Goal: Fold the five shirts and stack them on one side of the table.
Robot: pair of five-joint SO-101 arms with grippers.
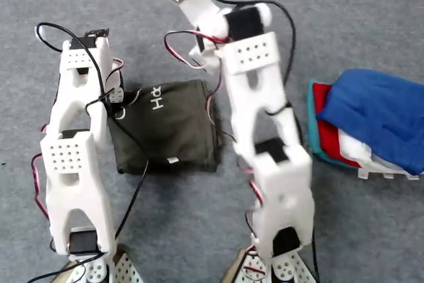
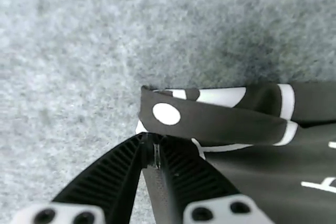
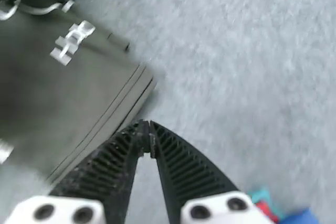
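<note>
In the high view, a dark shirt (image 1: pixel 169 127) lies folded into a nearly square block on the grey surface (image 1: pixel 199 230). It sits between the left arm (image 1: pixel 76 144) and the right arm (image 1: pixel 258 97). Its slightly longer side runs across the surface from one arm toward the other. Its white print (image 1: pixel 157 97) sits near the far edge, with the letters turned sideways. Well apart, at the right side of the surface, a stack (image 1: pixel 331 137) of folded shirts rests with a blue shirt (image 1: pixel 384 111) on top.

In the left wrist view, the left gripper (image 2: pixel 151 142) is clenched, its tips meeting right at the dark shirt's folded edge. I cannot tell whether any cloth is caught between them. A folded layer with white markings runs crosswise just beyond the tips.

In the right wrist view, the right gripper (image 3: pixel 145 129) is also clenched and holds nothing. Its tips are over bare surface just beside a corner of the dark shirt. A bit of the stack's red and blue shows farther off.
</note>
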